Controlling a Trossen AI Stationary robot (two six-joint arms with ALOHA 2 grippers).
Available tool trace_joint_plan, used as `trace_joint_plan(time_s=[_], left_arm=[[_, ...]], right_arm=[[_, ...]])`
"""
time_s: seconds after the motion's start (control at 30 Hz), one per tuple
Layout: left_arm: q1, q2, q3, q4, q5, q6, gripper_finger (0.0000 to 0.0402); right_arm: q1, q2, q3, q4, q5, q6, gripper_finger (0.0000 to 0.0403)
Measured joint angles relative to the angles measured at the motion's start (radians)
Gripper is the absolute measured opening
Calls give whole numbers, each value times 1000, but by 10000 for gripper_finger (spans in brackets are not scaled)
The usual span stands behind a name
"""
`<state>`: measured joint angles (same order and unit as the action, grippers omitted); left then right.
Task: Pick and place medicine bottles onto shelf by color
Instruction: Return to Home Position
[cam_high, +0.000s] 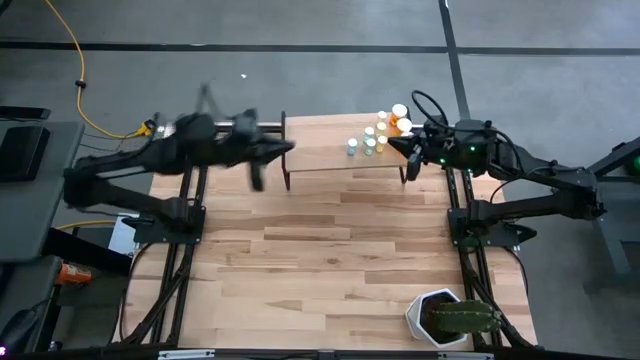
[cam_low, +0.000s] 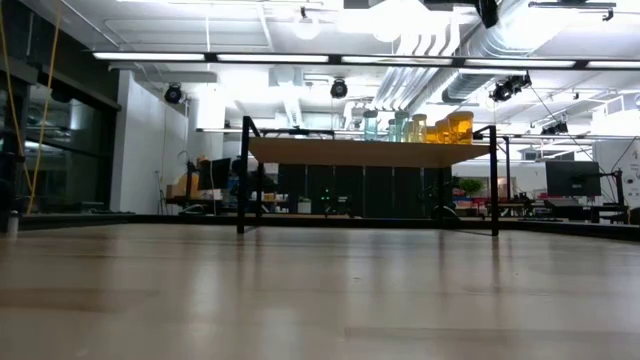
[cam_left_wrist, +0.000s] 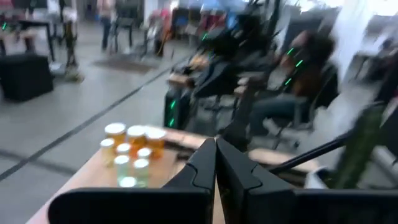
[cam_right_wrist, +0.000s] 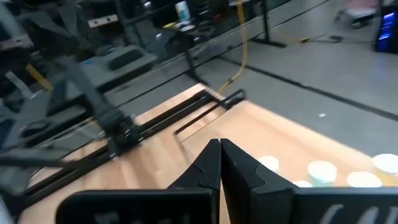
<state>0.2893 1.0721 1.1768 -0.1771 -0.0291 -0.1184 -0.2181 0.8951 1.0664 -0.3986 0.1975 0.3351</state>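
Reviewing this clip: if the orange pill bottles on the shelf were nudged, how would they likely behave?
The orange pill bottles stand upright and look small and translucent, so they are probably light and easy to tip. Being cylindrical, a toppled one would likely roll. They crowd the green pill bottles near one end of the shelf, so a nudge may knock neighbours.

overhead, low, wrist views sharing shelf (cam_high: 320, 150)

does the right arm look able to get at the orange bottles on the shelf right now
Probably yes: the right tool sits by the right end of the shelf, close to the orange bottles, with nothing between them. It is shut, so it would need to open first.
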Motion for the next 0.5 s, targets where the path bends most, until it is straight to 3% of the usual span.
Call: trace_joint_plan(time_s=[0.27,0.5], left_arm=[[-236,-346,-243,42,-239,-10,0],[-285,-467,-308,49,-331,6,0]], right_arm=[[0,0,0,9,-103,-3,0],[3,0,0,19,-101,-87,0]])
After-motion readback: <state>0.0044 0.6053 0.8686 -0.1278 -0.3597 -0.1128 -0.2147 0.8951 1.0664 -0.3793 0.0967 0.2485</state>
